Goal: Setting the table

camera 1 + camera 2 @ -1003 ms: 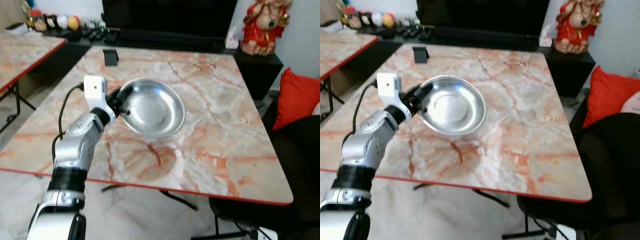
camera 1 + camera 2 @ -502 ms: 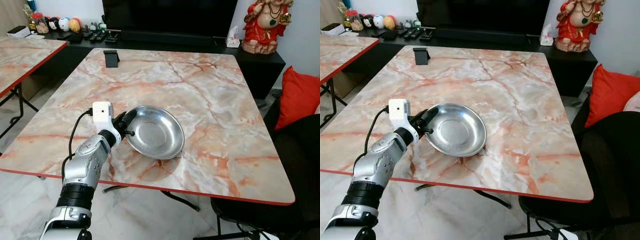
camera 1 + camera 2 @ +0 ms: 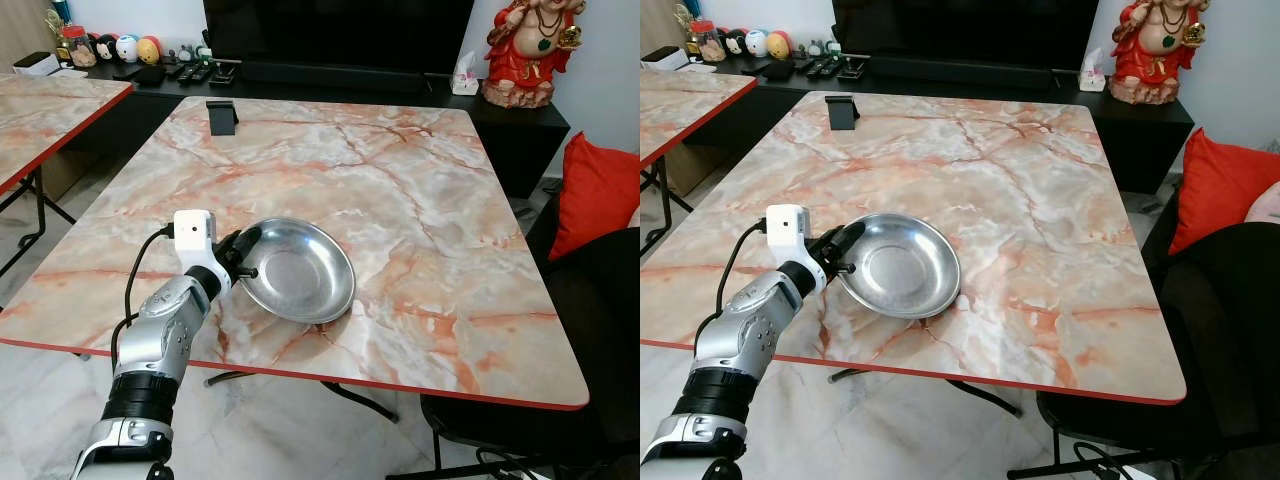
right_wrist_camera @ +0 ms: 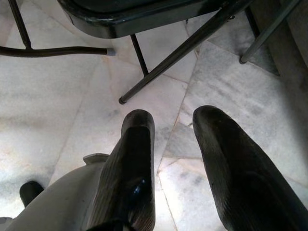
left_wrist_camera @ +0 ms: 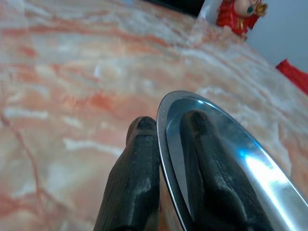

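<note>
The left hand (image 3: 243,262) is clamped on the rim of the steel bowl (image 3: 297,271), tilted low over the counter (image 3: 420,210) near its front edge, so placing is underway; next, level, lower and release.

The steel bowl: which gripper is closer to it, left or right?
Left. The left gripper clamps the steel bowl by its rim over the table; the right gripper hangs open above the floor.

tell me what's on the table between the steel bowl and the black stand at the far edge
Nothing: between the steel bowl and the black stand, the left eye view shows bare marble table.
</note>
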